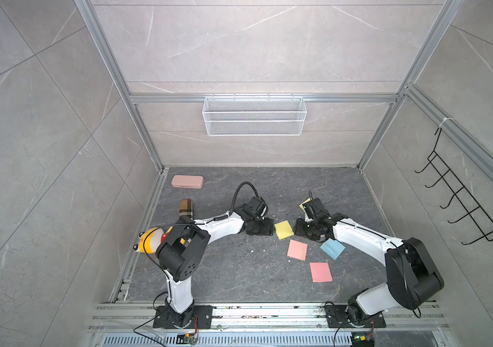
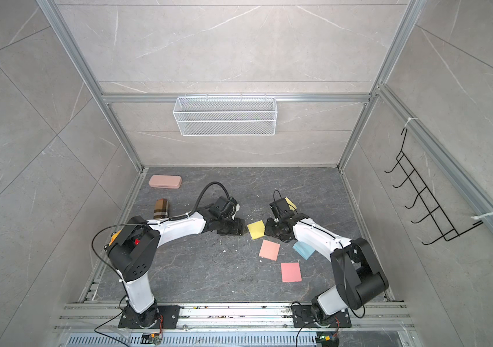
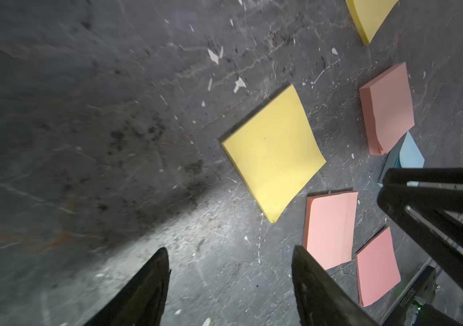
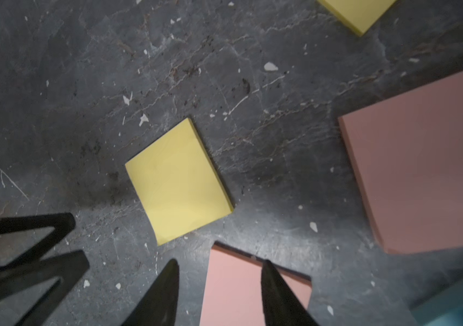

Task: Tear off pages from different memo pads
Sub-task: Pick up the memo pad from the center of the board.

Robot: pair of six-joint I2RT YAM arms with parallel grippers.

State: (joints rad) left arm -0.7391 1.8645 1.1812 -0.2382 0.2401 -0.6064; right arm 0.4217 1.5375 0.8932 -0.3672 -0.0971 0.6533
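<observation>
The left gripper (image 1: 267, 230) and the right gripper (image 1: 301, 229) hang low on opposite sides of the yellow memo pad (image 1: 283, 229) in both top views, each just beside one of its edges. Their fingertips are hidden from above, so the jaws cannot be read here. Nearer the robot's bases lies the pink memo pad (image 1: 297, 250). The blue memo pad (image 1: 332, 248) sits beside it, one corner under the right forearm, and a second pink square (image 1: 320, 272) lies apart. Wide bare table (image 1: 233, 270) stretches in front of the left arm.

In the left wrist view the left gripper (image 3: 229, 248) is released, with only bare table between its fingers. The yellow memo pad (image 3: 274, 152) lies beyond the tips, its nearest corner apart from them. A narrow strip of table separates it from the pink memo pad (image 3: 330, 228).

In the right wrist view the right gripper (image 4: 219, 262) is parted and grasps nothing, straddling an edge of the pink memo pad (image 4: 233, 290). One finger (image 4: 272, 285) lies over the pad's top and the other over bare table; contact cannot be told. The yellow memo pad (image 4: 178, 180) has table showing along all four edges.
</observation>
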